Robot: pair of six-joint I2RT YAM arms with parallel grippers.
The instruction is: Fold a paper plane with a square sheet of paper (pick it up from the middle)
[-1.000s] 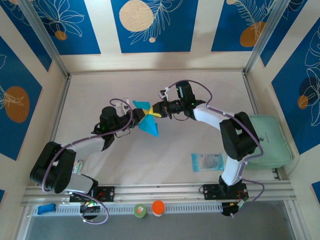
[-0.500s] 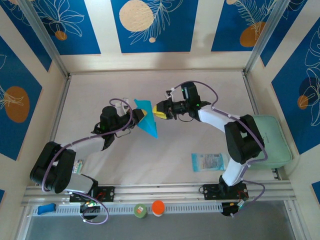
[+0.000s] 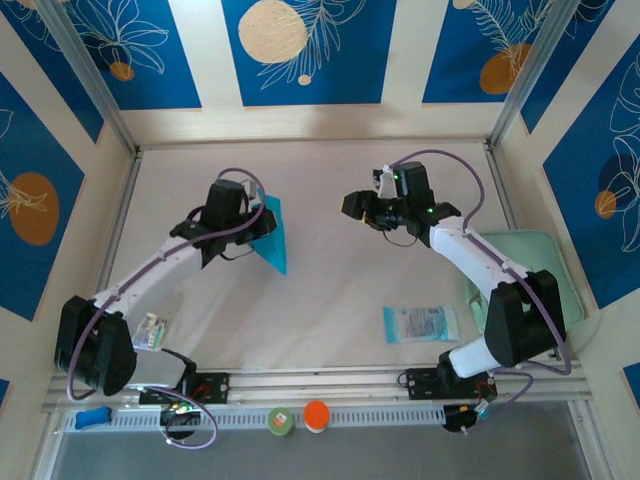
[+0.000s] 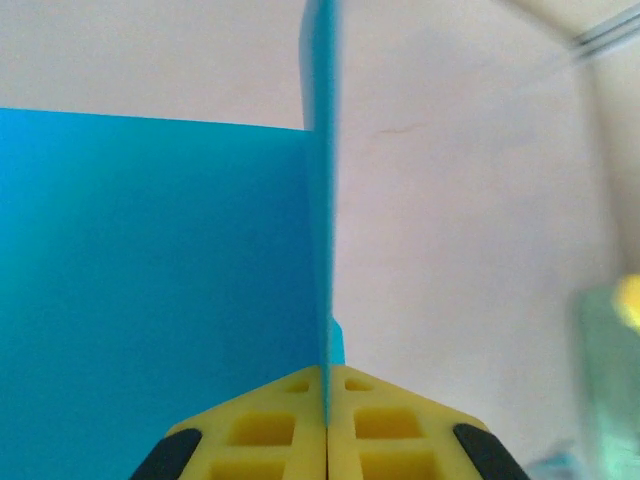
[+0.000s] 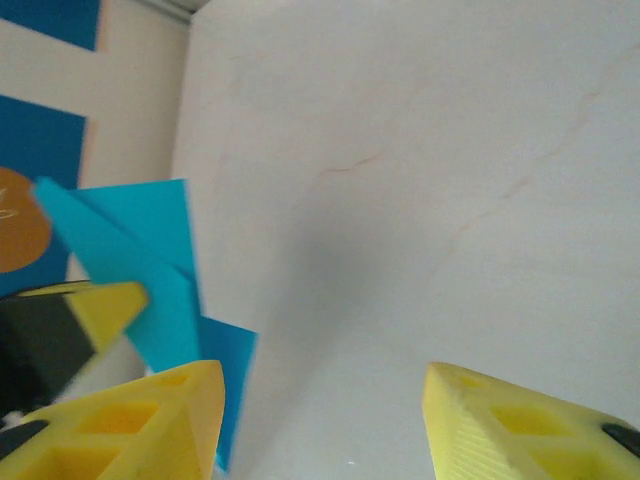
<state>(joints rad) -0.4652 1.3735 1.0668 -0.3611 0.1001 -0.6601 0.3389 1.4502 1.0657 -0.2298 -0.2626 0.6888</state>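
The cyan sheet of paper (image 3: 275,240), folded to a narrow pointed shape, hangs above the table left of centre with its tip toward the near side. My left gripper (image 3: 260,222) is shut on its left side. In the left wrist view the paper (image 4: 150,280) stands edge-on, pinched between the closed yellow fingers of the left gripper (image 4: 327,390). My right gripper (image 3: 356,206) is open, well to the right of the paper and apart from it. Through the right gripper (image 5: 320,410) the paper (image 5: 150,250) shows at the left, with bare table between the fingers.
A pale printed packet (image 3: 415,323) lies on the table near the right arm's base. A mint-green pad (image 3: 540,275) sits at the right edge. A small packet (image 3: 150,332) lies by the left arm. Green (image 3: 280,421) and orange (image 3: 316,415) caps stand on the front rail.
My right gripper let go of the paper, opened and drew back to the right. My left gripper closed on the paper and carried it left and farther back, now turned edge-up.
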